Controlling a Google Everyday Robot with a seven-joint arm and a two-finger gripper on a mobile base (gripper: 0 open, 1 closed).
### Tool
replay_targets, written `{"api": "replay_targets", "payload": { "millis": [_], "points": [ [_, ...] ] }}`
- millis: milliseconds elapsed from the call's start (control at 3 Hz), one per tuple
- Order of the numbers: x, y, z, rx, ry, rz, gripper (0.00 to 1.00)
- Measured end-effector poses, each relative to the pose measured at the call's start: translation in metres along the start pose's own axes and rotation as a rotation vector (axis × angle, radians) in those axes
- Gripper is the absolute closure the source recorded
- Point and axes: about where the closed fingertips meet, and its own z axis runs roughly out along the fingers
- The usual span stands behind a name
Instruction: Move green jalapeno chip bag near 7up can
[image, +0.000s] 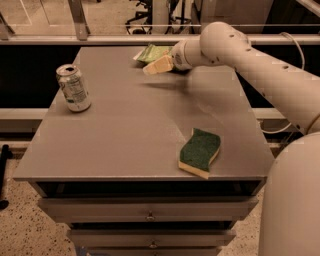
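Observation:
The green jalapeno chip bag (151, 52) lies flat at the far edge of the grey table (125, 130), near the middle. My gripper (156, 66) reaches in from the right, just in front of the bag and partly covering it, a little above the tabletop. The 7up can (73, 88) stands upright on the left side of the table, well apart from the bag and the gripper.
A dark green wavy sponge with a yellow base (200, 152) lies near the front right of the table. My arm (260, 65) crosses the far right corner. Drawers sit below the table front. A rail and glass run behind the table.

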Motion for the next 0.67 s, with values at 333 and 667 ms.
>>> {"api": "replay_targets", "payload": {
  "millis": [333, 667],
  "points": [
    [-0.0011, -0.004, 0.0111, 0.005, -0.006, 0.028, 0.34],
    [-0.0032, -0.0066, 0.0129, 0.009, -0.014, 0.035, 0.58]
  ]
}}
